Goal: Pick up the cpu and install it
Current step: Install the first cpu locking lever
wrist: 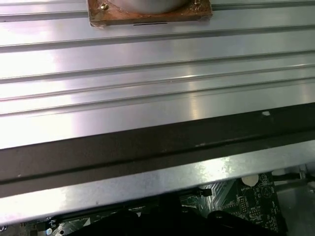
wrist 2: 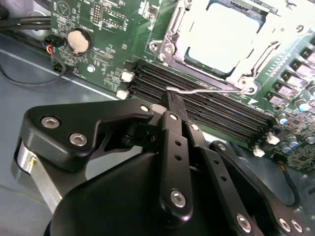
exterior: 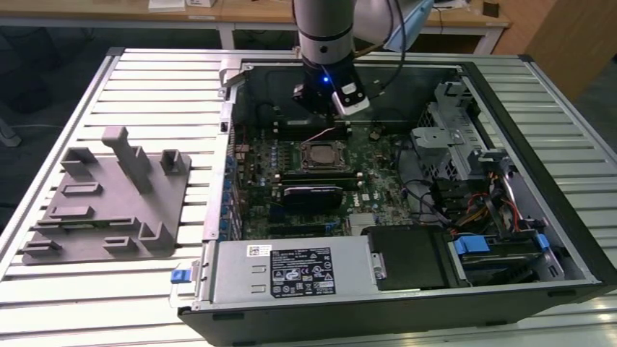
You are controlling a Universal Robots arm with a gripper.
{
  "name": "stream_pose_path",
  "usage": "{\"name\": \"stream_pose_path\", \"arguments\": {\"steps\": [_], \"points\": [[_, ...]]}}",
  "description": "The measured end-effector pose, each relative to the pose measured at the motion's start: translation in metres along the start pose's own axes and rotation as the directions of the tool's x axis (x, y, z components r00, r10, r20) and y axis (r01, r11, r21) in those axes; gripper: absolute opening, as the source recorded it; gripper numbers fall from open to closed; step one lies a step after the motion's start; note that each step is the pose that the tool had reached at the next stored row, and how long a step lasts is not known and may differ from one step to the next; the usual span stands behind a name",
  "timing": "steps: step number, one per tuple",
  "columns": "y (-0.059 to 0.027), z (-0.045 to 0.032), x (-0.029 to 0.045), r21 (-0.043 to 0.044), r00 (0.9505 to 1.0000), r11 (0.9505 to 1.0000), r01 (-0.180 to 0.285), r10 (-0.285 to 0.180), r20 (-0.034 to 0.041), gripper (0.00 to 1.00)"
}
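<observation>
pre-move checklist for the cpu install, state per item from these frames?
1. cpu in the socket frame: ok, its pale top lies inside the frame in the second wrist view.
2. cpu fully flat: cannot tell.
3. Retention lever: not ok, the wire lever lies loose across the memory slots, not latched.
4. gripper empty: ok, fingers shut together with nothing between them, tips close to the lever.
5. Tip contact with the lever: cannot tell.
6. Arm position: ok, the gripper hangs inside the open case, beyond the socket in the exterior view.
</observation>
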State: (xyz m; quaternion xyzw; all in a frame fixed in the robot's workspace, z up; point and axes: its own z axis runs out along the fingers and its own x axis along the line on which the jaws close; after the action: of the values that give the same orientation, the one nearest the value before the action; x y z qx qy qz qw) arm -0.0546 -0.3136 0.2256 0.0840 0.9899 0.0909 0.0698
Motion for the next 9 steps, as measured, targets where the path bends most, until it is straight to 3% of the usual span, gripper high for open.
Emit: {"name": "stream_pose_path", "arguments": {"steps": [9], "points": [[0.0006,-0.0063,-0.0003,0.0000,1.0000,1.0000,0.000,0.000,0.0004,0.11]]}}
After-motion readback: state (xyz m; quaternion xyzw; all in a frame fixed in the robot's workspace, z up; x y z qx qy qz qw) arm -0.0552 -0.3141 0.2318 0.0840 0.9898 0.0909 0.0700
